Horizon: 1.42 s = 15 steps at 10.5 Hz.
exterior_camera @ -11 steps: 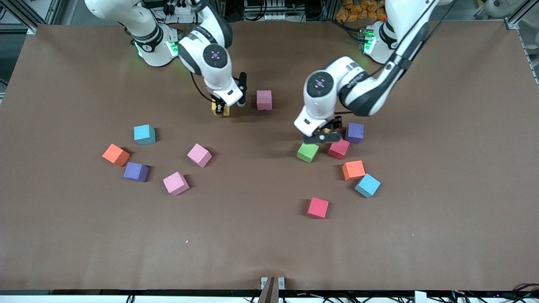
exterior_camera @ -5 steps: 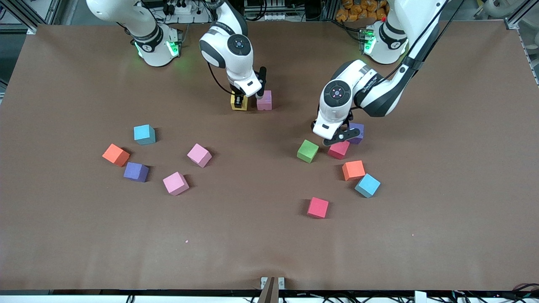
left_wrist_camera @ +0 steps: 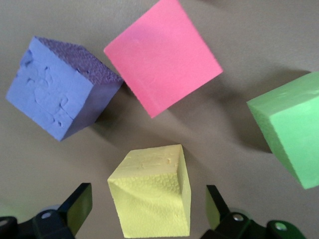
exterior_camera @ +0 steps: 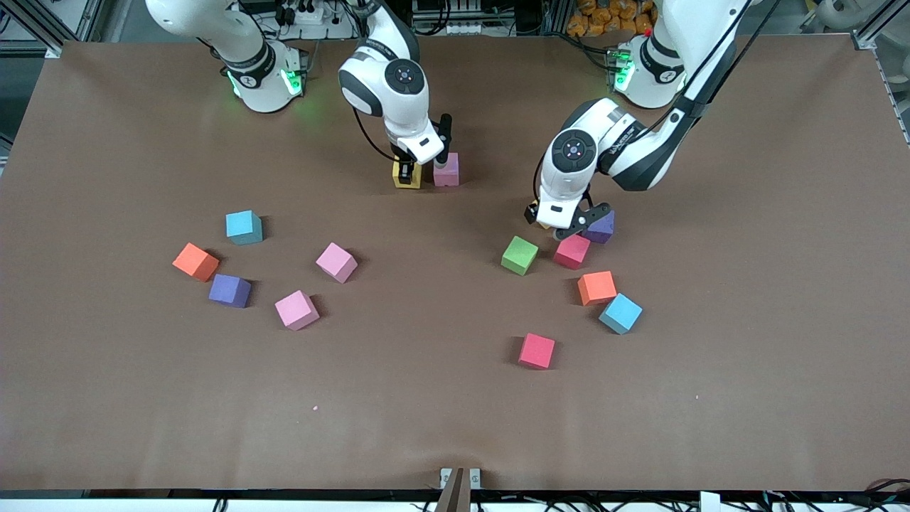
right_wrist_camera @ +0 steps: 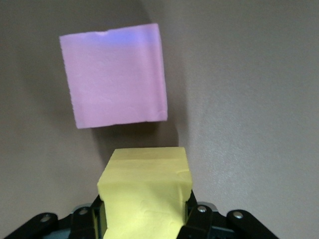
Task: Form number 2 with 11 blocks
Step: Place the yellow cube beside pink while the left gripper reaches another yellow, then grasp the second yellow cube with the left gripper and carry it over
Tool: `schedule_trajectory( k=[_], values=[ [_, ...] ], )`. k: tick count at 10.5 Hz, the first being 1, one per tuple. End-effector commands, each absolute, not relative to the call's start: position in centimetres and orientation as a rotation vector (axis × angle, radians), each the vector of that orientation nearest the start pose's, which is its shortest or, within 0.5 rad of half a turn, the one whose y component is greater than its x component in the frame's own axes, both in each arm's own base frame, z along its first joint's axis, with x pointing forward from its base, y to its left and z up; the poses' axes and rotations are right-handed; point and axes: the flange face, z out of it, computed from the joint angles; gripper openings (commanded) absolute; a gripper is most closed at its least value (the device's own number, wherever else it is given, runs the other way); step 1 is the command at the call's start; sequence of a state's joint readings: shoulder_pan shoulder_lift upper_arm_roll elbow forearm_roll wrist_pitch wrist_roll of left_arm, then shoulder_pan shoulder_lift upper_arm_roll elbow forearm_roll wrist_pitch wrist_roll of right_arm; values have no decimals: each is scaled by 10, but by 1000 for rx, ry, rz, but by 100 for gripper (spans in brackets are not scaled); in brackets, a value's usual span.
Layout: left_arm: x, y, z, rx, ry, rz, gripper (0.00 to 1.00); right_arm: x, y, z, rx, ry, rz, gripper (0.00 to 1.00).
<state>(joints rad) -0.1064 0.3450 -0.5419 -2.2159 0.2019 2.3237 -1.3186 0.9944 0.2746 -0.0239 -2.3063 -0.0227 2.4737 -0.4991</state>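
purple block [left_wrist_camera: 60,89], red block [left_wrist_camera: 162,62], green block [left_wrist_camera: 291,127] around yellow block [left_wrist_camera: 152,196]

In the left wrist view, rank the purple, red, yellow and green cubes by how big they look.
1. red cube and purple cube, looking alike
2. yellow cube, slightly smaller
3. green cube, cut off by the frame edge, so unsure

Probably a robotics lab: brown-covered table [exterior_camera: 455,427], aluminium framing [exterior_camera: 43,21], cable clutter [exterior_camera: 306,14] along its edge.
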Motion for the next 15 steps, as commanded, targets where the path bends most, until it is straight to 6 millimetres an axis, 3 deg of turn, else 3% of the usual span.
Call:
schedule_trajectory(
  k=[1, 8, 9, 11, 13, 14, 15],
  values=[
    [412, -315, 227, -2901, -894, 184, 100, 282, 443, 212, -2358, -2144, 151, 17],
    [405, -316, 207, -2859, -1027, 215, 97, 274, 460, 204, -2385, -2120, 132, 17],
    [406, -316, 207, -2858, -1037, 224, 84, 274, 460, 204, -2387, -2116, 130, 17],
    [406, -318, 203, -2863, -1051, 234, 74, 274, 462, 204, -2400, -2104, 129, 17],
    [405, -324, 203, -2817, -1168, 229, 57, 273, 466, 204, -2401, -2104, 131, 17],
    [403, -328, 204, -2784, -1256, 218, 56, 273, 466, 204, -2402, -2102, 131, 17],
    [402, -331, 207, -2734, -1363, 207, 56, 273, 467, 205, -2404, -2101, 134, 33]
  ],
)
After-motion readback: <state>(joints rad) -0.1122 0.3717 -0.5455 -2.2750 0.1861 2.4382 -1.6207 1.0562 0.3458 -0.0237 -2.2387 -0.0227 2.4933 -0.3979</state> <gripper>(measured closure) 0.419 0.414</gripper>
